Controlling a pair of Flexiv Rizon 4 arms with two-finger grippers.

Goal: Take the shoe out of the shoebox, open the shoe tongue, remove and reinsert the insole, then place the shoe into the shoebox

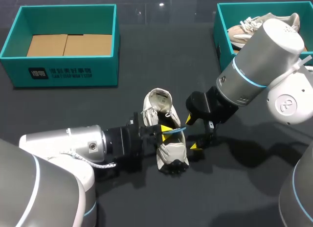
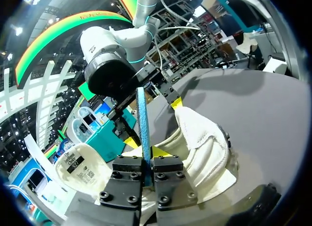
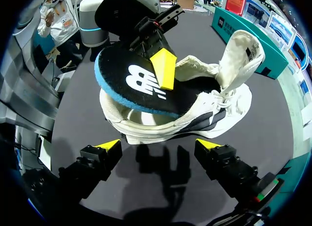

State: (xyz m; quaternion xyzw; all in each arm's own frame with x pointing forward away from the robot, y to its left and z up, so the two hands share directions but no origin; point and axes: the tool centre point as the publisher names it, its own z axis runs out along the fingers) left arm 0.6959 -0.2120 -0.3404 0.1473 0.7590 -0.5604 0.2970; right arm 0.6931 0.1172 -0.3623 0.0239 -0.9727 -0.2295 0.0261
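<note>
Mid-way across the black table (image 1: 146,197), the left gripper (image 1: 165,131) is pinching a blue-edged black insole (image 3: 136,84) above the white sneaker (image 1: 172,154). The right gripper (image 1: 191,133) is hanging wide open and empty, just beside the sneaker. Only the right wrist view is showing the insole's printed face. The left teal shoebox (image 1: 58,73) is holding brown cardboard (image 1: 68,44), and the right teal shoebox (image 1: 222,36) a beige sneaker (image 1: 249,29).

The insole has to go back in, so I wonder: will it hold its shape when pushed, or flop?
Probably fairly springy: pinched at one edge by the left hand, the insole juts out over the shoe with hardly any sag. It looks thin and light, so it may buckle if pushed end-on against the shoe's inside.
</note>
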